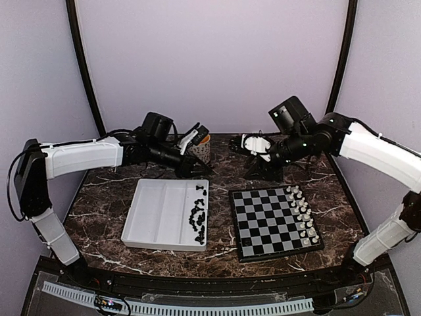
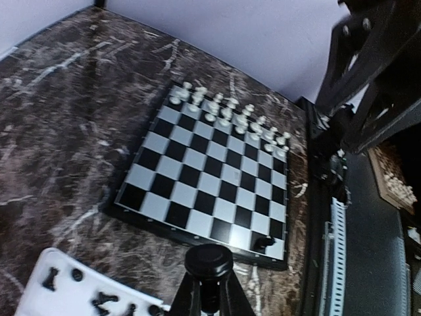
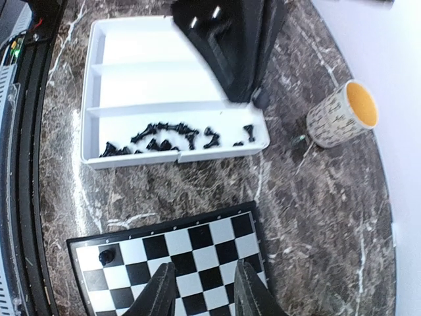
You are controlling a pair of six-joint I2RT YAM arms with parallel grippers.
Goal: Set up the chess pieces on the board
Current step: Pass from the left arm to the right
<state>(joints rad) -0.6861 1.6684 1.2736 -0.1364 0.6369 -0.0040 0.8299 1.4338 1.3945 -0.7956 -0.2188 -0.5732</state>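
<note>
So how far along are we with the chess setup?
Done: white pieces stand in two rows along one edge of the board, and one black chessman sits on the square next to a corner square. In hand: the left tool looks shut on a round black piece; the right tool is open and empty. Left: the remaining black pieces lying in the tray.

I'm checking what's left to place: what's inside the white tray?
Black chess pieces lie heaped in the tray's compartment nearest the board. The other two compartments look bare. The pieces overlap, so their count can't be read.
</note>
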